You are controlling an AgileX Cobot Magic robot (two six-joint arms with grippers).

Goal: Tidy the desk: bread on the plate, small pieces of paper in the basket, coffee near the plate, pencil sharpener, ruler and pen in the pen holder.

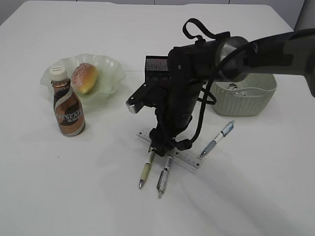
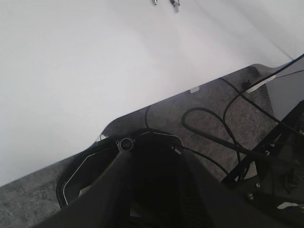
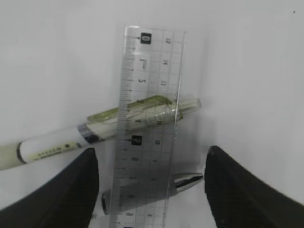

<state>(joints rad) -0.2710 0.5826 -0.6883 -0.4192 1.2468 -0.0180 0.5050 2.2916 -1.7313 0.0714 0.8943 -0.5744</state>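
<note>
Right gripper point(image 3: 151, 187) hovering low over the transparent ruler point(image 3: 149, 128), jaws standing wide and holding nothing, one on each side of the ruler's long edges. Ruler lying across two pens on the white surface point(image 1: 66, 197): the green-barrelled pen point(image 3: 99, 130) and the silver-tipped pen point(image 3: 178, 183), with a third, blue pen point(image 1: 218, 139) just beside. Closing squarely on the ruler's edges alone, keeping clear of both pens beneath; thin plastic likely sliding if pinched off-centre. Bread point(image 1: 84, 77) already sitting on the plate point(image 1: 110, 70), coffee bottle point(image 1: 68, 107) beside it, basket point(image 1: 246, 98) behind. Left gripper out of view, jaws partly open.
</note>
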